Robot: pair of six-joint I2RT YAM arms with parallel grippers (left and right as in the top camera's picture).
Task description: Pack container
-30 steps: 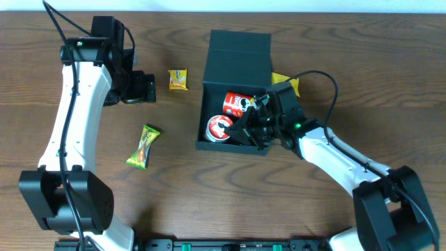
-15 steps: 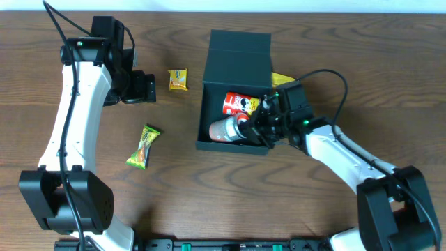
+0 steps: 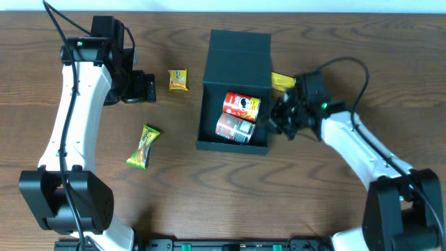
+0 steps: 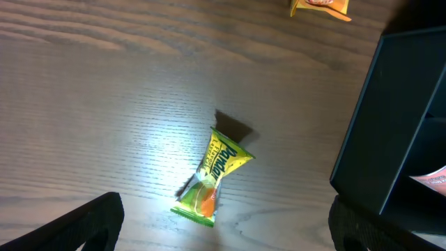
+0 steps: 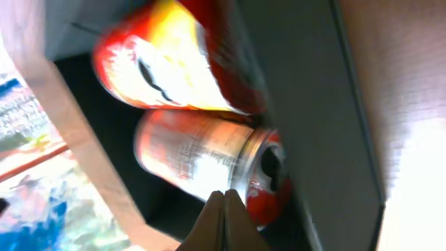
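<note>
The red-and-silver cylindrical snack can point(image 3: 233, 129) now lies tipped on its side beside the red printed can point(image 3: 241, 105) inside the open dark teal-black square container point(image 3: 237, 56) at table centre, and the right gripper point(image 3: 275, 122), clenched empty, has backed outside its wall, while the left gripper point(image 3: 145, 88) hangs spread wide and the green-yellow foil packet point(image 3: 143, 146) awaits packing

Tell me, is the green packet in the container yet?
No, the green packet lies on the table, left of the container.

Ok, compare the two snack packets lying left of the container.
The orange-yellow packet is short and squarish; the green-yellow packet is longer and narrower. The orange-yellow packet lies beside the container's lid; the green-yellow packet lies nearer the front edge, slanted. Both rest on the table, outside the container.
</note>
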